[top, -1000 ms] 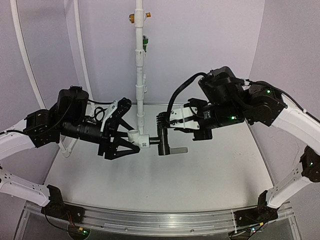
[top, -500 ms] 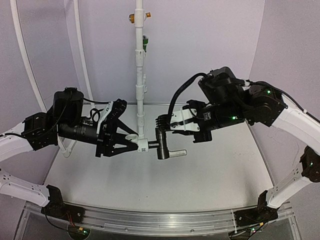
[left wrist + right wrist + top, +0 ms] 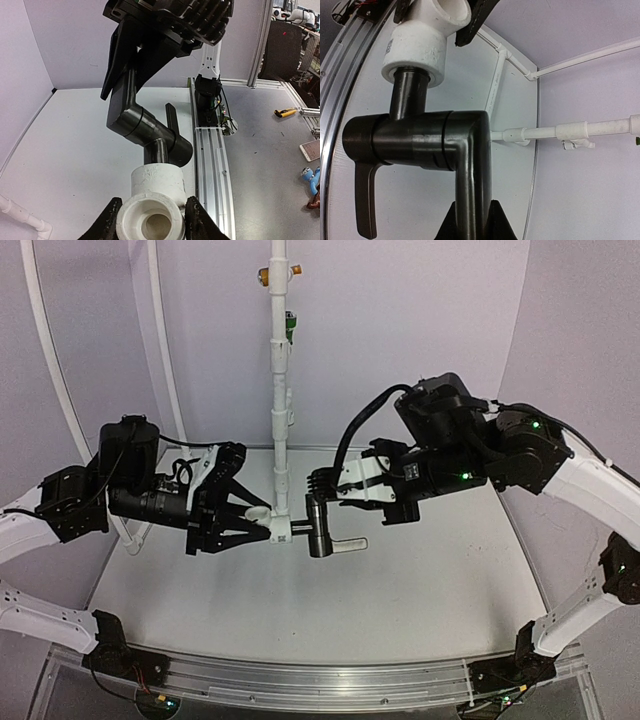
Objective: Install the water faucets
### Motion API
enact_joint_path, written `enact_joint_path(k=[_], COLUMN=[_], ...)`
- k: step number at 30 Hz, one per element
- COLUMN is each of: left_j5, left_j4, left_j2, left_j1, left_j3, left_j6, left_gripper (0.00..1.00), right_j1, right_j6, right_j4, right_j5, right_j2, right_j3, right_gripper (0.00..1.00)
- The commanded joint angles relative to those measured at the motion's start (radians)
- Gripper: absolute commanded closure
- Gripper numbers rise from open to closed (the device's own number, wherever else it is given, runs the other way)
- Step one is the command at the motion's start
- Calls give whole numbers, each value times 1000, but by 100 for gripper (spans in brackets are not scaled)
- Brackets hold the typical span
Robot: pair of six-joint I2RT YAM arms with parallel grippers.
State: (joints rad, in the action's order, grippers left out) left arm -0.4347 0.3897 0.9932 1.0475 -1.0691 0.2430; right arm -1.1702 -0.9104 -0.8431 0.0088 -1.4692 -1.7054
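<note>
- Between the fingers of the left gripper [image 3: 153,210], a white fitting [image 3: 152,200] is clamped. The jaws are closed on its two sides, and its open socket is turned toward the wrist camera.
- Between the fingers of the right gripper [image 3: 473,212], the thin bent spout of the black faucet [image 3: 420,140] is pinched, with the jaws closed tight on it.
- The faucet is held in the air above the middle of the table [image 3: 430,580], between the two grippers. Its short round stem is set into the collar of the white fitting, so the two parts are joined end to end.
- A flat lever handle [image 3: 365,200] is seen hanging from the far end of the faucet body, on the side away from the spout.
- From the top view, the fitting is seen just in front of the foot of the tall white pipe [image 3: 280,390]. Whether the two touch cannot be told.
- High on that pipe, an orange valve fitting [image 3: 264,276] is mounted, with a green one [image 3: 290,325] a little lower.
- Both arms are reached inward from the table's sides, their wrists facing each other.
</note>
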Motion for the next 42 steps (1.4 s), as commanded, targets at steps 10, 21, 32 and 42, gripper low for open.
enact_joint_path(k=[10,21,32,42], left_j5=[208,322,413,734], left_j4=[-37,-81,-208,-230], left_j2=[-50,-71,-66,-20], left_j1=[8,8,7,-14], left_j3=[-15,36,101,131], left_j6=[-10,163,-26,-303], left_gripper=[0,0,0,0], right_j1=[29,166,557,731], right_j6=[116,340,319,352], right_j4=[61,68,65,168], right_j5=[22,-198,-118,-157], right_j2=[8,66,-115,-338], right_j3=[-9,164,189,145], right_gripper=[100,100,100,100])
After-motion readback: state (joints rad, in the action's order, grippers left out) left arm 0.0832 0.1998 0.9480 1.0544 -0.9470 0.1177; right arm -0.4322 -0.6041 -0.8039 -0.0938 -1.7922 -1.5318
